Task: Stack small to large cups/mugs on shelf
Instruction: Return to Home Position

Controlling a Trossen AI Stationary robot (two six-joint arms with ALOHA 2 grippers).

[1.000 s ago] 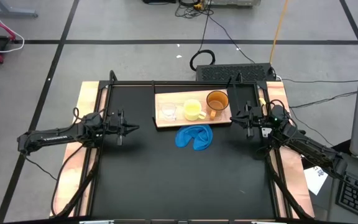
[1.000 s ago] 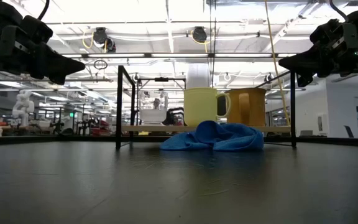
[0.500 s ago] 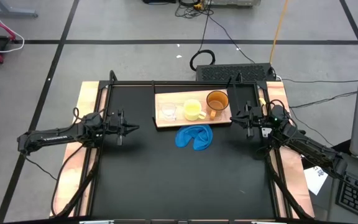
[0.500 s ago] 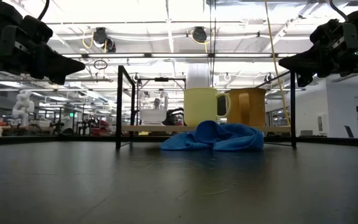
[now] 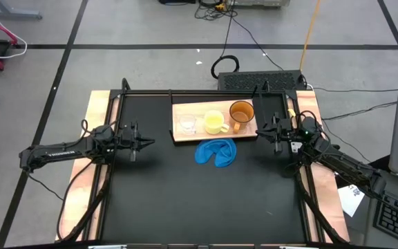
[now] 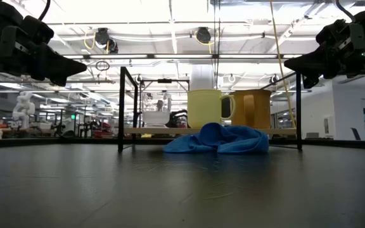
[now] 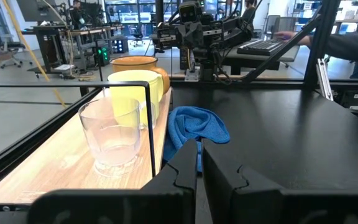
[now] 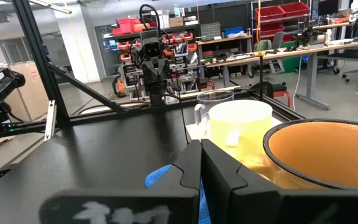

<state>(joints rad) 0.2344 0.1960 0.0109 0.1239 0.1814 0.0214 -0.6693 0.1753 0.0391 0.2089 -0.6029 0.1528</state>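
At upper centre, clear cup (image 5: 187, 124), yellow mug (image 5: 215, 123) and orange mug (image 5: 241, 112) line the shelf (image 5: 193, 137) by size. With the job seemingly done, left gripper (image 5: 144, 143) and right gripper (image 5: 261, 131) wait aside, closed and empty.

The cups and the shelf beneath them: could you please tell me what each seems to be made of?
The small cup looks like clear plastic: you see straight through its wall. The yellow mug and orange mug look like glazed ceramic or enamel, opaque and smooth; I cannot tell which. The shelf looks like light wood with faint grain.
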